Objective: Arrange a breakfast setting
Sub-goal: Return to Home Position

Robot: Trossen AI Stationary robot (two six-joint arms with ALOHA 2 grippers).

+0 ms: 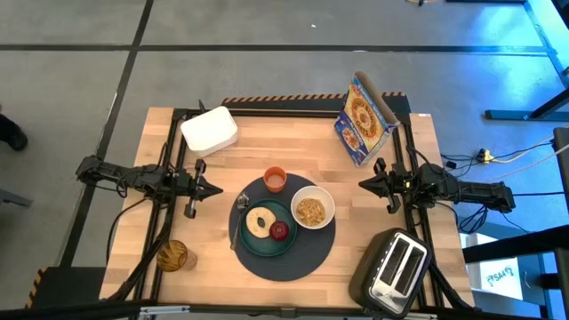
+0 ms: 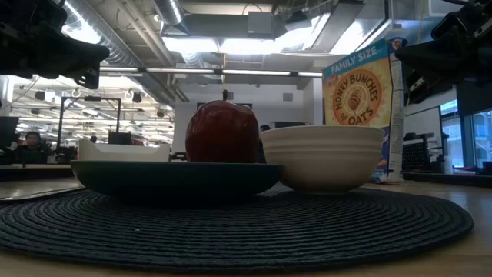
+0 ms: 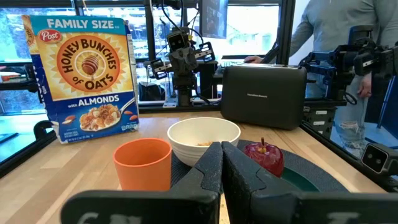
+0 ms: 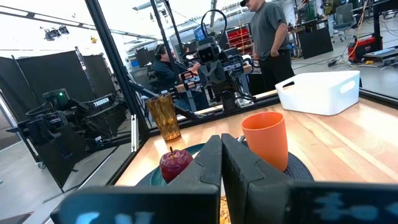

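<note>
A round dark-navy mat (image 1: 293, 256) lies at the table's middle. On it sit a teal plate (image 1: 258, 240) with a bagel (image 1: 260, 221) and a small red apple (image 1: 280, 231), a white bowl (image 1: 313, 208) with cereal, and a small orange cup (image 1: 275, 180) at the mat's far edge. Cutlery (image 1: 234, 229) lies at the plate's left. My left gripper (image 1: 216, 189) is shut and empty, left of the mat. My right gripper (image 1: 363, 184) is shut and empty, right of the mat. Both hover above the table.
A white bin (image 1: 210, 130) stands at the far left, a cereal box (image 1: 363, 118) at the far right, a black toaster (image 1: 393, 268) at the near right and an amber glass (image 1: 173, 256) at the near left. People show beyond the table (image 4: 268, 28).
</note>
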